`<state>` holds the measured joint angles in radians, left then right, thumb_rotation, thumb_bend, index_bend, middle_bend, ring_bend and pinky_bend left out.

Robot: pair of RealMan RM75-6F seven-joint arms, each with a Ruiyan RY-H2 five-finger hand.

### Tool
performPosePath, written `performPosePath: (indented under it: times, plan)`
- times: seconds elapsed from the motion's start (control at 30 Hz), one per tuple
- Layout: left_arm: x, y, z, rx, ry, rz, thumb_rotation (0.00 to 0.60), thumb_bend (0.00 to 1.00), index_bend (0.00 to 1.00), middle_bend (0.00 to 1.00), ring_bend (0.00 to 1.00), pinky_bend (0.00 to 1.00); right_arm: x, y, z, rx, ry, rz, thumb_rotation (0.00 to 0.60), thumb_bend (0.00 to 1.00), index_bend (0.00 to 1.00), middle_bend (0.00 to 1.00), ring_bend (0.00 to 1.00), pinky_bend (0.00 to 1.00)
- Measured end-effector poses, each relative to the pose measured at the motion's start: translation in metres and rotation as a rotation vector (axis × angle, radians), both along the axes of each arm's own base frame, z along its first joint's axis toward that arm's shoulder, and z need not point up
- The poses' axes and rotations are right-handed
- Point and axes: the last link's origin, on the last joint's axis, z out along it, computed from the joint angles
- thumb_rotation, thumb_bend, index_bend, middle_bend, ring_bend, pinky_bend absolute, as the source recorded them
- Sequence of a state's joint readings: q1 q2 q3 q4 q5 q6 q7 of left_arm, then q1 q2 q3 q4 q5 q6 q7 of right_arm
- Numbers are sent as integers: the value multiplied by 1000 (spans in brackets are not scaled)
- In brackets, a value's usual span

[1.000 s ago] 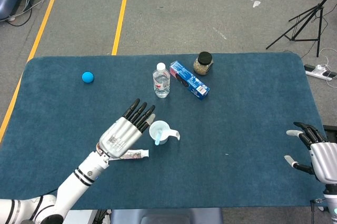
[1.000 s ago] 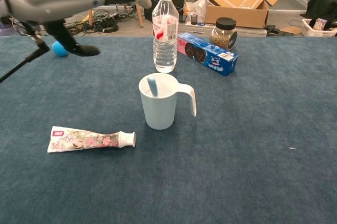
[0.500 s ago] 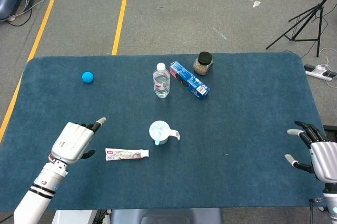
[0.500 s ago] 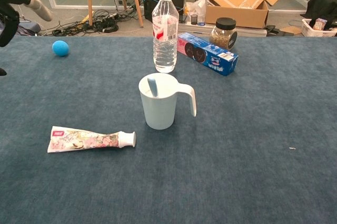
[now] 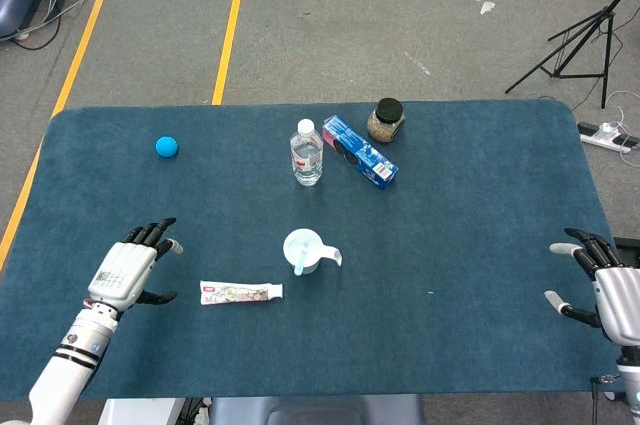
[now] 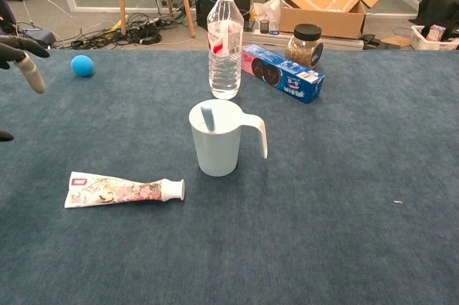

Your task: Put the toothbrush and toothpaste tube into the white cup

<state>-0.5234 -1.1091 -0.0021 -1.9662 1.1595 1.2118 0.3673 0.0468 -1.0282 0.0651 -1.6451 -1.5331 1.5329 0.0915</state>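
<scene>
Half the job looks done: your toothbrush (image 6: 207,118) stands inside the white cup (image 6: 216,138), its pale blue handle leaning against the inner wall, while the toothpaste tube (image 6: 123,189) lies flat on the blue table (image 5: 480,245), just beside the cup on its left, cap end pointing toward the cup. Your left hand (image 5: 128,268) hovers to the left of the tube, apart from it, fingers spread and holding nothing; in the chest view only its fingertips (image 6: 29,72) show at the left edge. Your right hand (image 5: 610,290) sits at the far right edge of the table, well apart from everything, fingers also spread and empty. The main risk, as I judge it, lies in the pick-up: the tube is flat and soft, so a grip from above could press it into the cloth or let it slide off instead of lifting. If you take it near the tail, the cap end may droop and catch the cup's rim. The cup looks light, with its handle (image 6: 259,135) pointing to the right, so a nudge from the tube could tip it and spill the brush. Behind it stands a water bottle (image 6: 225,41), so keep any swing low and short.
</scene>
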Motion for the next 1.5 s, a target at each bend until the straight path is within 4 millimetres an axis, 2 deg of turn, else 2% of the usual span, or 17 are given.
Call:
performPosePath:
  times: [0.33,0.8,1.1,1.5]
  plan:
    - [-9,13,-41,-92,-90,68,600,73,402,1,11,73,0,1,4,-12,-23,4,600,98,353,225,186,446]
    - [-1,17,-67,-189,-258,135,600,70,385,0,0,55,-1,1,5,-10,-23,2,600,98,353,226,186,446]
    - [1,15,-86,-210,-248,118,600,68,291,0,0,53,0,3,7,-17,-32,7,600,98,353,226,186,446]
    - [-3,21,-110,-174,-192,130,600,68,295,0,0,53,-1,4,11,-29,-48,9,600,98,353,226,186,446]
